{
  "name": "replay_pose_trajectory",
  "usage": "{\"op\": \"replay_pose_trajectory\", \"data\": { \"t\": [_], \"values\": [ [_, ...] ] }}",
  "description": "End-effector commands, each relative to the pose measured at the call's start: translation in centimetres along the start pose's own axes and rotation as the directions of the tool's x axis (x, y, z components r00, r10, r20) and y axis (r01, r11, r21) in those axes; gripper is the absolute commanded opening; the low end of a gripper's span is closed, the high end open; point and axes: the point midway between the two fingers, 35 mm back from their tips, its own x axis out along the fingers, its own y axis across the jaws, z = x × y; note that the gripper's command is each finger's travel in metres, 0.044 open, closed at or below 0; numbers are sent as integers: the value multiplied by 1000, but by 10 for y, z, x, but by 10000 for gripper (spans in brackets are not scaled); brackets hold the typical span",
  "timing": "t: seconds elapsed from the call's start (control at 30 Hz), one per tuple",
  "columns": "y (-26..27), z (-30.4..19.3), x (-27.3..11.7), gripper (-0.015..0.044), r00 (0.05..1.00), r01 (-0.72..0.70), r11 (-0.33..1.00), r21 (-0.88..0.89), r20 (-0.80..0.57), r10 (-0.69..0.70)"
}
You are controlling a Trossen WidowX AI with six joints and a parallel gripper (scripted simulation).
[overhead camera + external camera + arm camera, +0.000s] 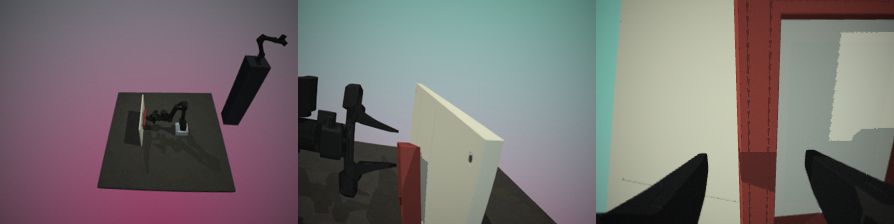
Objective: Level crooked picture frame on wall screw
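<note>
From the top, the red picture frame (144, 120) (410, 185) (758, 90) sits against the pale wall panel (141, 132) (450, 146) (671, 90), at nine o'clock from the pincer (146, 118) (397, 148) (756, 159); the only arm here within reach is the one behind that pincer. In the exterior view the fingers stand spread, holding nothing, their tips just short of the frame, which lies toward four o'clock. In the wrist view one side bar, its long axis running twelve to six, passes between the fingertips' lines (a forward move should straddle it), with the opening toward three o'clock.
</note>
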Motion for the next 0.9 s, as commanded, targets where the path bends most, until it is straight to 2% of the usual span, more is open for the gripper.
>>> {"op": "replay_pose_trajectory", "data": {
  "t": [0.0,0.87],
  "values": [
    [1,1,8,260,1000,-3,1000,5,5,3],
    [0,1,12,260,1000,-3,1000,5,5,3]
  ]
}}
